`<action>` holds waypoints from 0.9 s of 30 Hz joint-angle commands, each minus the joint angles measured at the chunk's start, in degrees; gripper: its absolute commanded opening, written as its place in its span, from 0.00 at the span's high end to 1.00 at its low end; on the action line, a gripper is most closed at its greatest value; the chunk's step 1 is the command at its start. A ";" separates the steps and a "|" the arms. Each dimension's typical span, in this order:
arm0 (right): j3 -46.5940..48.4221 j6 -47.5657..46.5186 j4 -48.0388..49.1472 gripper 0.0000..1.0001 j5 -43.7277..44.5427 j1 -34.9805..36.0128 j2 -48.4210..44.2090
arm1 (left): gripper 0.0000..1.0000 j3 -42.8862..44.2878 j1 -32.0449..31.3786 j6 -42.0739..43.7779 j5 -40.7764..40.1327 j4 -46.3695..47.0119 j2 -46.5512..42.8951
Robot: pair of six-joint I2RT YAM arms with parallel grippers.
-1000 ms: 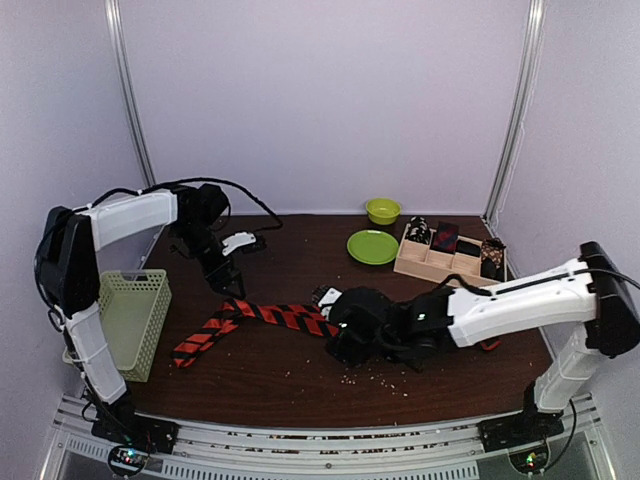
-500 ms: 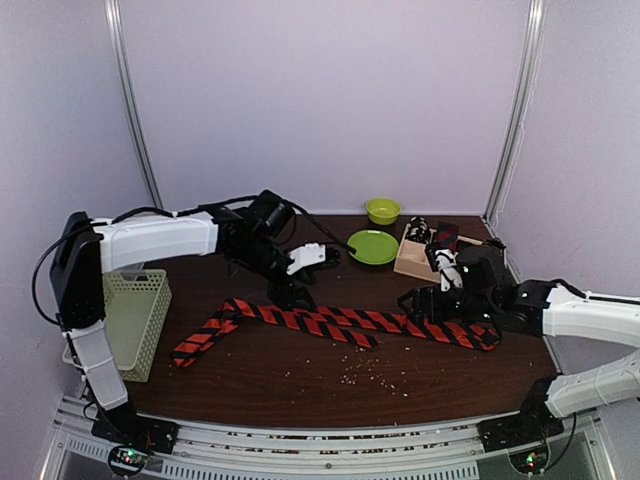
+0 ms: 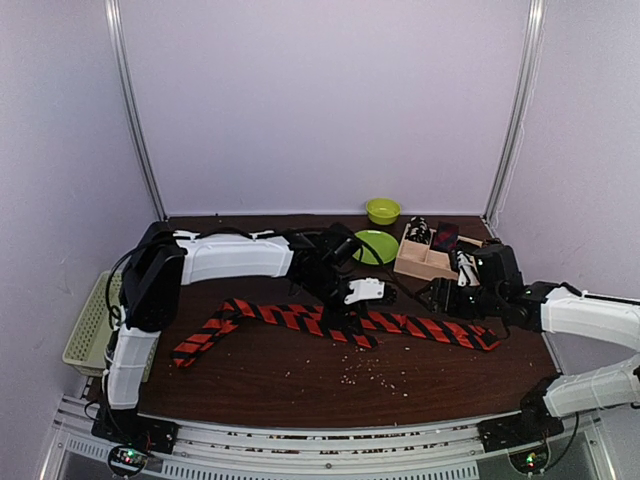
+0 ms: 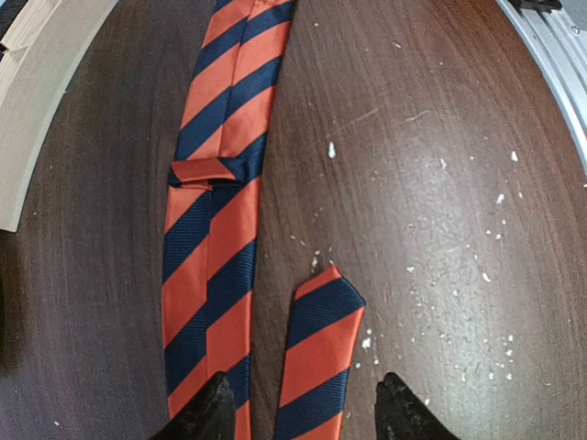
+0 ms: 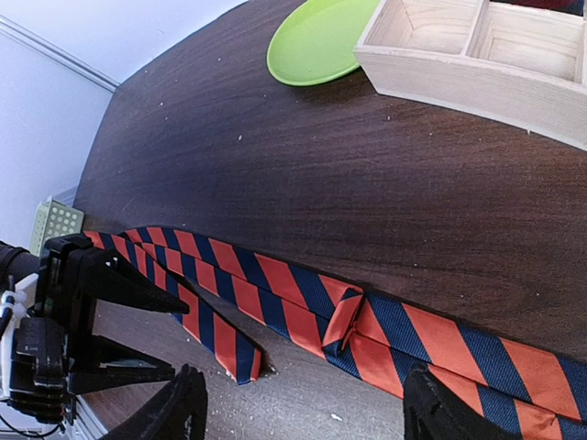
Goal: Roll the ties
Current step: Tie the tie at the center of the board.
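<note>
1. Top external view: I see the striped tie [image 3: 330, 322] lying flat across the middle of the surface [image 3: 270, 375], running from 9 o'clock towards 3 o'clock.
2. My left pincer [image 4: 305, 412] stands over the tie's middle stretch with its jaws apart, gripping nothing. The tie's pointed tip [image 4: 326, 289] lies between the fingertips, just beside the wider strip.
3. My right pincer [image 5: 303, 408] hovers near the tie's 3 o'clock end, spread wide and empty.
4. At 2 o'clock a wooden tray [image 3: 420, 268] holds rolled ties [image 3: 443, 237]. A green plate [image 3: 372, 246] and a green bowl [image 3: 382, 210] sit near 1 o'clock.
5. A basket [image 3: 88, 325] sits at the 9 o'clock edge.
</note>
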 commanded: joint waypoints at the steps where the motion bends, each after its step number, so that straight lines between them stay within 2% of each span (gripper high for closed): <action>1: -0.19 2.10 2.75 0.28 -2.54 -1.54 1.76 | 0.46 3.92 -0.23 2.13 1.37 -2.98 3.16; 15: 4.83 3.46 9.73 0.47 -6.90 -1.68 17.56 | 0.49 4.19 -0.24 1.84 0.35 -5.22 8.40; 22: 9.08 2.54 9.07 0.52 -6.22 0.24 22.91 | 0.38 -1.11 0.35 -3.18 1.39 0.72 2.37; 27: 9.08 3.00 10.00 0.53 -6.27 0.33 24.74 | 0.31 2.13 2.70 -6.72 1.44 -0.71 5.68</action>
